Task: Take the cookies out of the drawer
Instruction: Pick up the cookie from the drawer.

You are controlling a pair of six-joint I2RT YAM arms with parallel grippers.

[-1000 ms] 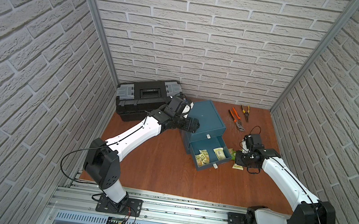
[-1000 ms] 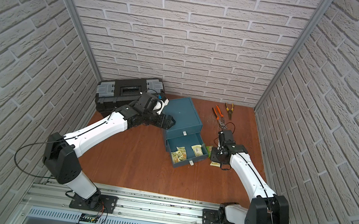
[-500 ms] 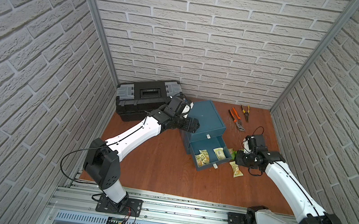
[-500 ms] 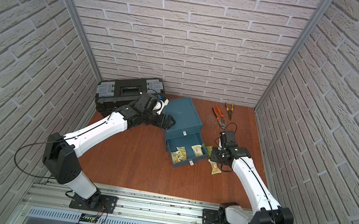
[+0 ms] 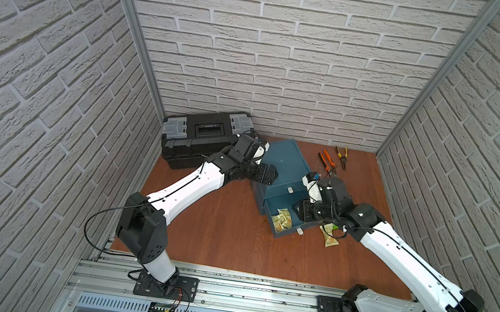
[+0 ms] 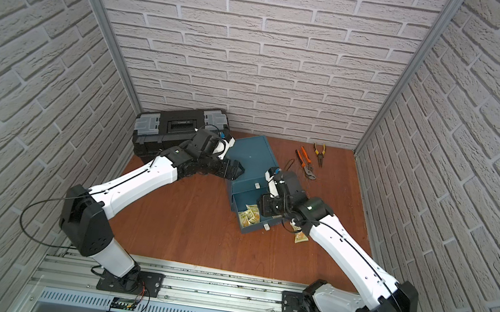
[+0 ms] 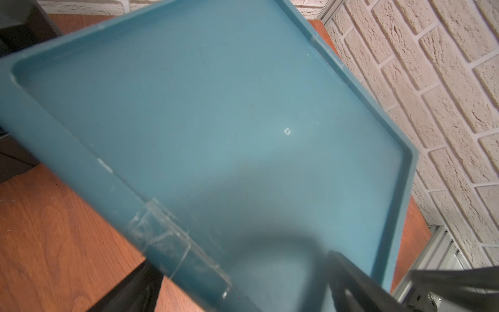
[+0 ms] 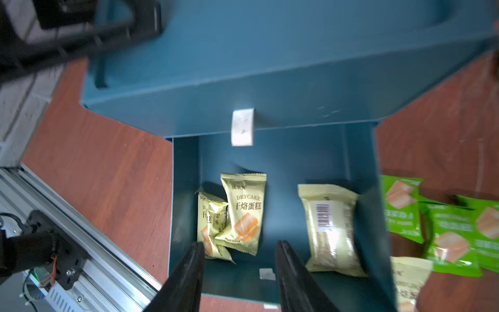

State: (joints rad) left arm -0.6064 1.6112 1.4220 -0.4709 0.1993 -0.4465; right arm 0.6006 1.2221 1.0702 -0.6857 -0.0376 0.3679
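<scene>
The cookies were small pillow packets of crinkly, glossy film with serrated end seals, pale yellow-green and printed with a tan biscuit; a small overlapping heap lay by one side wall of the drawer, and one more lay face down, barcode up, by the other; the drawer, smooth teal and box-shaped, stood pulled out from the bottom of a matching cabinet with a recessed top; bright green packets and one pale one lay on the table just outside it; the right gripper, two tapered black fingers, hung over the drawer, partly spread and empty; the left gripper sat astride the cabinet's top rim, though whether it pressed there I could not tell.

A second before, the right gripper had been over the table beside the drawer; it had since swung above the drawer; the left arm had not shifted.

The table was reddish wood-grain board; a black plastic toolbox and orange-handled pliers lay at the back; rough white brick walls closed three sides; a ribbed aluminium rail carried both bases.
</scene>
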